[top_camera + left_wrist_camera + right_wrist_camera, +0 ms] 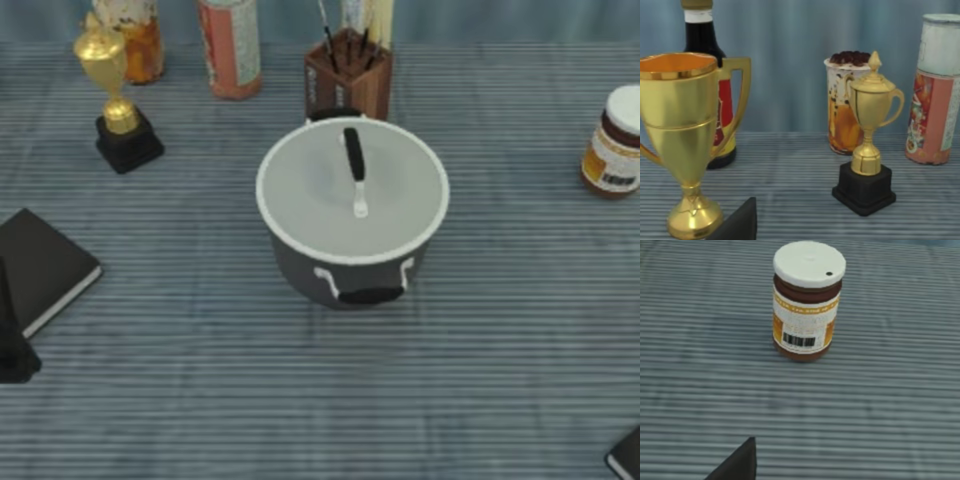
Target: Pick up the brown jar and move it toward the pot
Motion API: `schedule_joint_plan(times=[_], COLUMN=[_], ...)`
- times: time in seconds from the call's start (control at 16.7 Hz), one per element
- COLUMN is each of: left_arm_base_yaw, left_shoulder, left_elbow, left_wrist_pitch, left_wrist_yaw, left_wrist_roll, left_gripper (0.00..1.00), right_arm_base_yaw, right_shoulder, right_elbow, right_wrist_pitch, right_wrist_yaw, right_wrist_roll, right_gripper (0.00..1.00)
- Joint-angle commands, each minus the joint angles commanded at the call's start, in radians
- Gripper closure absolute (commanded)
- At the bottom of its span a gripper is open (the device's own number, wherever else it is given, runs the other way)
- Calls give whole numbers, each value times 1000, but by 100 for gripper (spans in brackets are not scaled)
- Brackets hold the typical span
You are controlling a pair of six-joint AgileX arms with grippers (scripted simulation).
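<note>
Right wrist view gives us the brown jar [808, 302] standing upright on the striped cloth [880, 405], ahead of our right gripper and well apart from it, barcode side turned our way. We judge it a rigid, glass-like jar with some weight, smooth and likely slippery on the label, breakable if dropped, so we would close on the straight labelled body below the white lid [809, 263], not on the lid itself. Of the right gripper only a dark wedge shows in its own view, so we cannot tell how its fingers stand. From above, the jar [614, 143] sits at the table's right edge, partly cut off, with the pot [351, 208] well apart at the middle. Our left arm is parked at the left edge, its fingers equally unreadable, facing two trophies; the jar's far side is hidden
</note>
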Motion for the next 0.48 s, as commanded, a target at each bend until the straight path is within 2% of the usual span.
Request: schedule_joint_plan(times=[0.48], left_arm_base_yaw=[0], left_shoulder=[0], left_elbow=[0], left_wrist_pitch=[0], left_wrist_yaw=[0], left_wrist_roll=[0], left_gripper=[0], right_arm_base_yaw=[-33], right_shoulder=[703], right_elbow=[820], right_wrist_pitch=[-420], right_wrist_yaw=[1], right_wrist_roll=[-147], right_gripper=[0])
